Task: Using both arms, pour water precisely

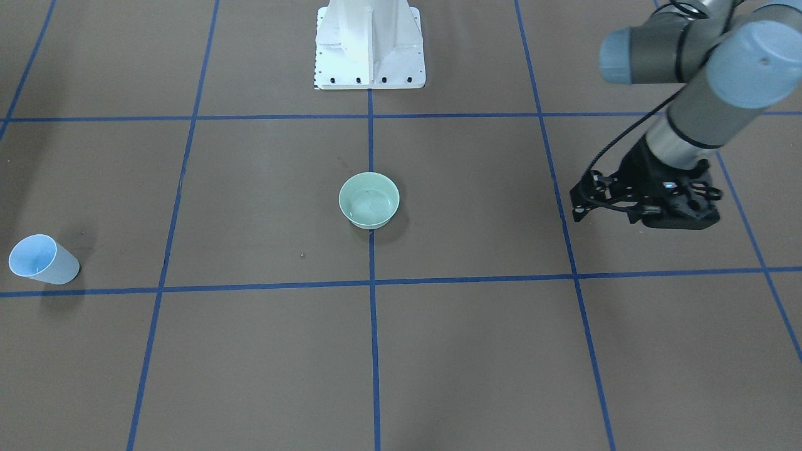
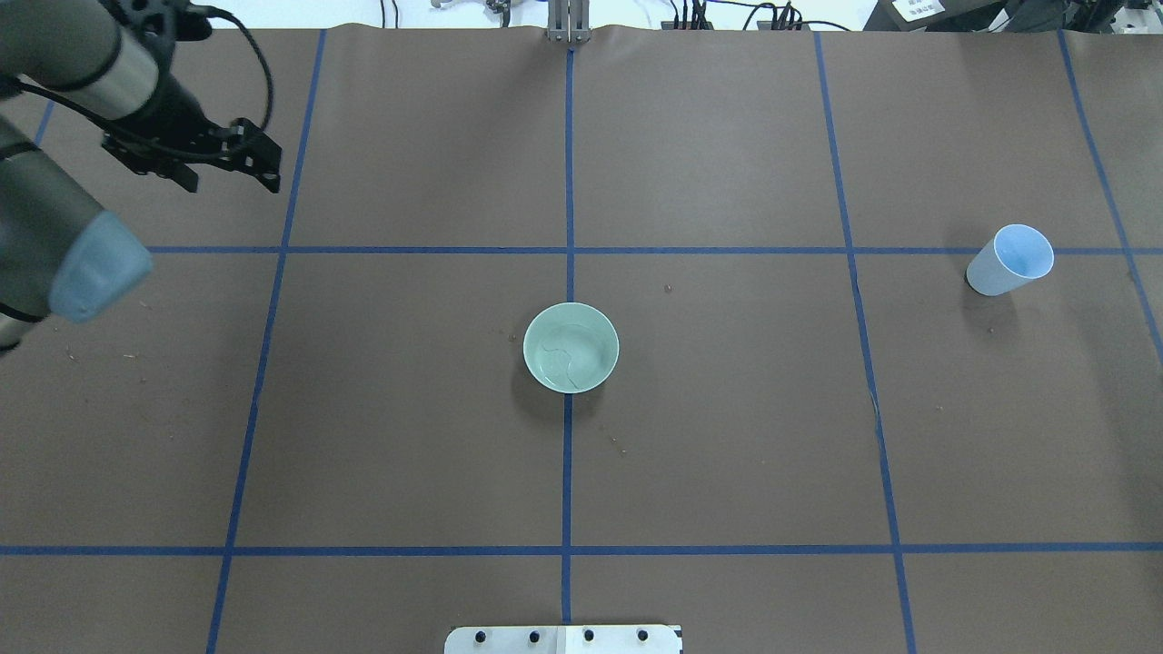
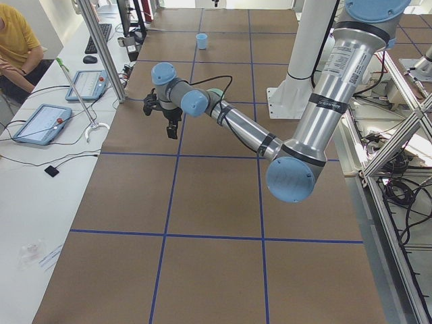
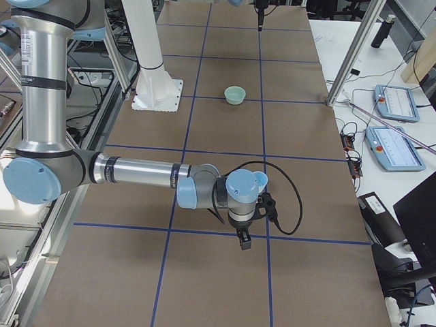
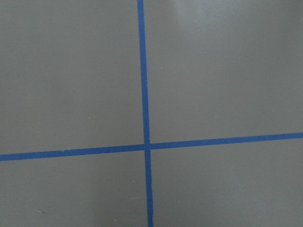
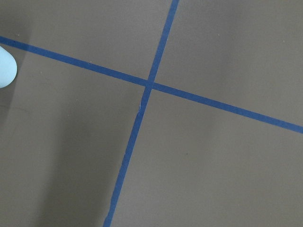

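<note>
A pale green bowl [image 2: 571,348] stands at the table's middle; it also shows in the front view [image 1: 369,200]. Faint curved outlines on its bottom look like a little clear water [image 2: 565,352]. A light blue cup [image 2: 1010,259] stands upright far out on my right side. My left gripper [image 2: 271,171] hovers open and empty over the far left of the table [image 1: 577,204]. My right gripper [image 4: 244,240] shows only in the right side view, low over the table beside the cup [image 4: 259,180]; it is open.
The brown table cover [image 2: 727,436] carries a grid of blue tape lines. The white pedestal [image 1: 368,44] stands at the robot's side. Tablets and cables [image 4: 392,129] lie on a side bench beyond the far edge. A person [image 3: 13,47] sits there.
</note>
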`<state>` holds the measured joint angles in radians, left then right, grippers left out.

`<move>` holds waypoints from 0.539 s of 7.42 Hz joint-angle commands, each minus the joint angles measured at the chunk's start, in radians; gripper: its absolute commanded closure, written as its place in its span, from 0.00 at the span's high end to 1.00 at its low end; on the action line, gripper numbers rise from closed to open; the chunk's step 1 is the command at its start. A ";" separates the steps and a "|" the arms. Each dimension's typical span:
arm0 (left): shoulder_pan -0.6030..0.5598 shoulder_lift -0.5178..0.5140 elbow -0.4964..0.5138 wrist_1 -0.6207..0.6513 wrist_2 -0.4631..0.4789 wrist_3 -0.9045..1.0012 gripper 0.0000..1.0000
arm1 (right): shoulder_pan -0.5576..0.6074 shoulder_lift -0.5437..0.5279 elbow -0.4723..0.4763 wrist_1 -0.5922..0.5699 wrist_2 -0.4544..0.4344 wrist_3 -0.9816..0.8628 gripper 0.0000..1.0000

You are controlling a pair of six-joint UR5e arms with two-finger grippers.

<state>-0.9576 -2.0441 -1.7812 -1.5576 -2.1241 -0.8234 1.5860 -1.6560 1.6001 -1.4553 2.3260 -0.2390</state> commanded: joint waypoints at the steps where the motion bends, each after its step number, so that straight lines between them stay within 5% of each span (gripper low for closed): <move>1: 0.132 -0.091 -0.013 -0.004 0.144 -0.086 1.00 | 0.000 -0.001 0.000 0.004 0.000 0.001 1.00; 4: 0.334 -0.160 0.029 -0.085 0.190 -0.069 1.00 | 0.000 0.001 0.000 0.004 -0.007 0.001 1.00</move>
<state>-0.7168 -2.1820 -1.7812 -1.6206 -1.9504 -0.9009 1.5868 -1.6559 1.6000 -1.4513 2.3212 -0.2378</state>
